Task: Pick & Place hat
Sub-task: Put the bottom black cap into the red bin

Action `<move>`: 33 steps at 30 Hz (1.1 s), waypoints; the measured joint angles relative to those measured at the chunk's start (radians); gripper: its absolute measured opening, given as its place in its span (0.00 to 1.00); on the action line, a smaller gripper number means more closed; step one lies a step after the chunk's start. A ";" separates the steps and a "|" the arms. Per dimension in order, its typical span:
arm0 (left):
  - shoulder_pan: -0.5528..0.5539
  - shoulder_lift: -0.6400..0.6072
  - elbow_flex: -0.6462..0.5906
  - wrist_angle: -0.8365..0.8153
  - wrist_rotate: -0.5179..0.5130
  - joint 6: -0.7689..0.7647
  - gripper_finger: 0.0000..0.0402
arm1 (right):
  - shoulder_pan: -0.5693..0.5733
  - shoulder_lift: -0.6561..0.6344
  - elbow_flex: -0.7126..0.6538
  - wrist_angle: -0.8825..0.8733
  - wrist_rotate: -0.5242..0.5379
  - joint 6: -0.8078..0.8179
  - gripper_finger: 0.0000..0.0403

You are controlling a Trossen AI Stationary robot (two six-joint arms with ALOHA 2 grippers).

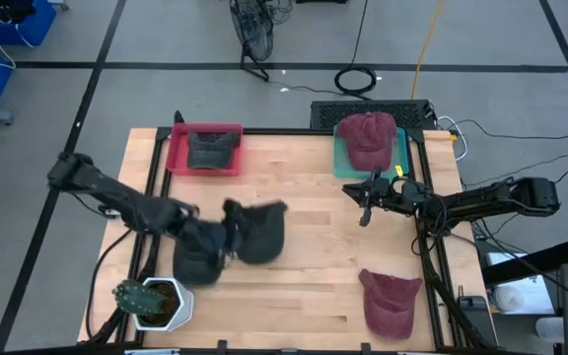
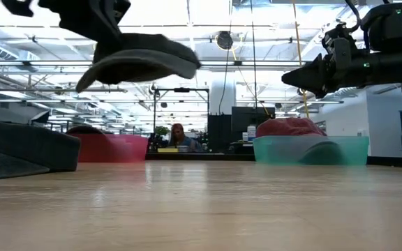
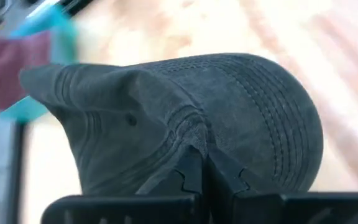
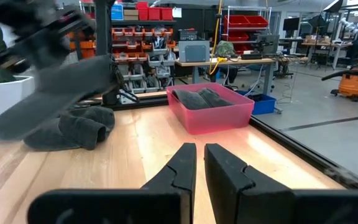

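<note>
A dark grey hat [image 1: 256, 233] hangs above the table's middle left, with my left gripper [image 3: 199, 152] shut on it. In the low view the hat [image 2: 139, 61] floats high over the wood. A second dark grey hat [image 1: 195, 260] lies on the table just beside it, toward the near edge. A third dark hat [image 1: 209, 150] sits in the red tray [image 1: 176, 156] at the far left. My right gripper [image 1: 366, 200] waits shut and holding nothing above the table's right half, pointing level toward the left. My left gripper pinches a bunched fold of the hat's crown cloth [image 3: 191, 127] between its two fingers, close to where the stitched brim [image 3: 278, 118] begins. The fingers slant down from the table's left side. The hat is lifted clear of the table, brim roughly level.
A maroon hat [image 1: 367, 136] lies in the teal tray [image 1: 400, 148] at the far right. Another maroon hat [image 1: 390, 302] lies near the front right corner. A white pot with a plant [image 1: 156, 301] stands at the front left. Bare wood lies between the two arms.
</note>
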 joint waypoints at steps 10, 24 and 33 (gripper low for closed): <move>0.259 -0.254 0.000 -0.290 0.007 0.050 0.02 | 0.000 0.000 0.000 -0.006 -0.002 0.002 0.06; 0.622 -0.315 0.000 -0.450 0.087 0.187 0.04 | 0.018 0.000 0.000 -0.140 -0.029 -0.003 0.06; 0.843 -0.307 0.000 -0.463 0.012 0.285 0.05 | 0.052 0.000 0.000 -0.130 -0.028 -0.047 0.06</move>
